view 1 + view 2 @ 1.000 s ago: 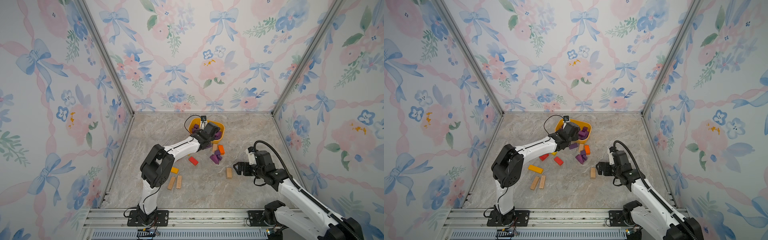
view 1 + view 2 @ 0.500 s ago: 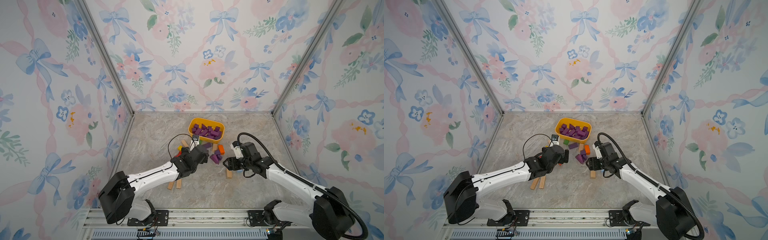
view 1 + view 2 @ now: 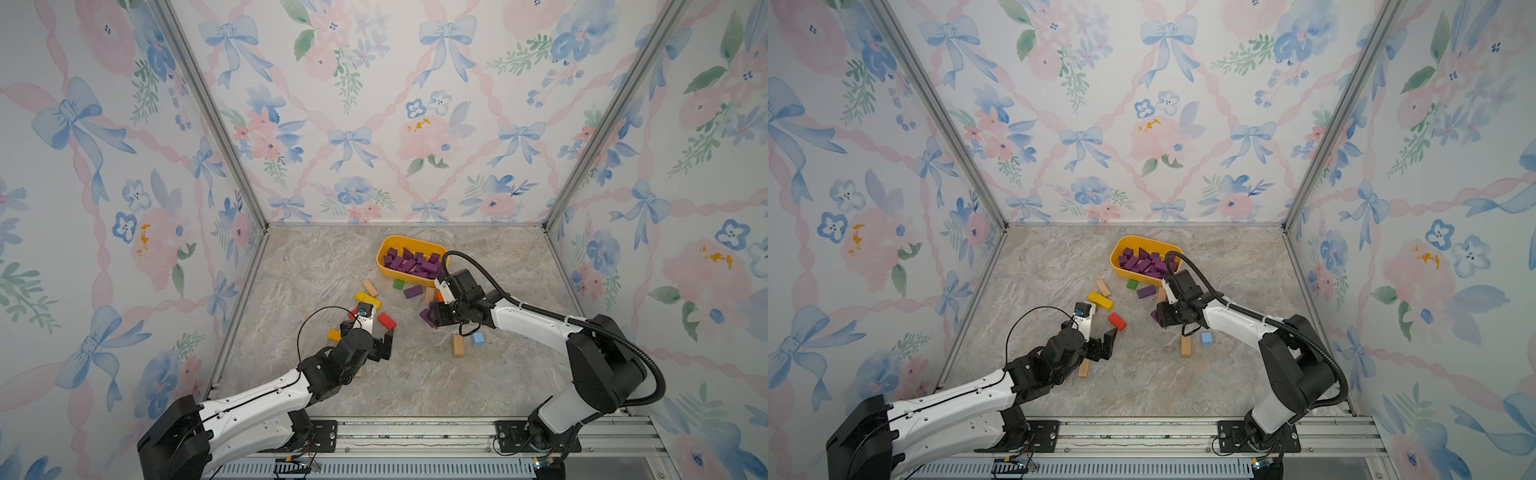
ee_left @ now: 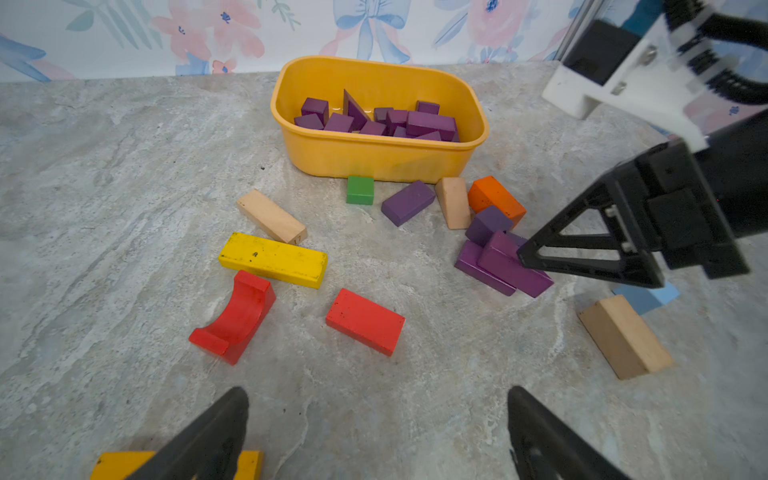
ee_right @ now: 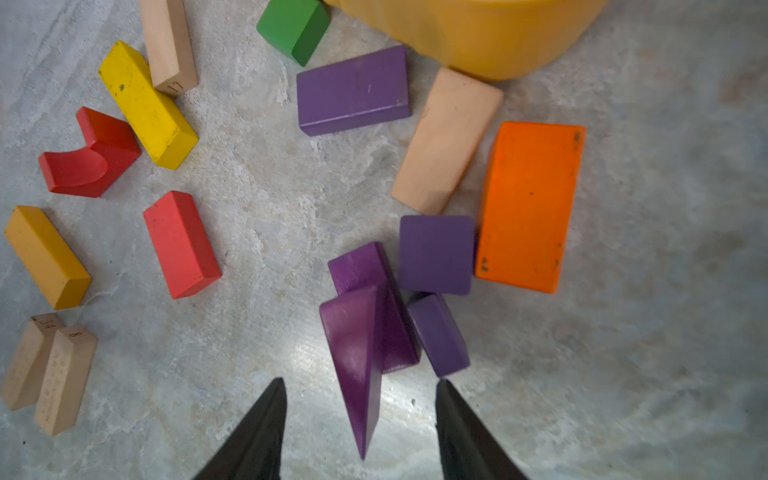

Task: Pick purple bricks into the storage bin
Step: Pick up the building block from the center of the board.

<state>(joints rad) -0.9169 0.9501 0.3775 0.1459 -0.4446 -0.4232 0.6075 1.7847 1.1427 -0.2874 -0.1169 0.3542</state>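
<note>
Overhead, right hand (image 3: 434,315) partly hides purple bricks (image 3: 425,319).

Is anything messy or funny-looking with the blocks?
Yes. A purple wedge leans crookedly on another purple brick in a small heap beside the orange block, instead of lying flat. The right gripper straddles its tip.

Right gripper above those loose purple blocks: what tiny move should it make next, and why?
Probably close the jaws. In the right wrist view the right gripper stands open with the dark purple wooden wedge lying between its fingertips, neither touching it, and that wedge is not yet in the yellow plastic storage bin.
</note>
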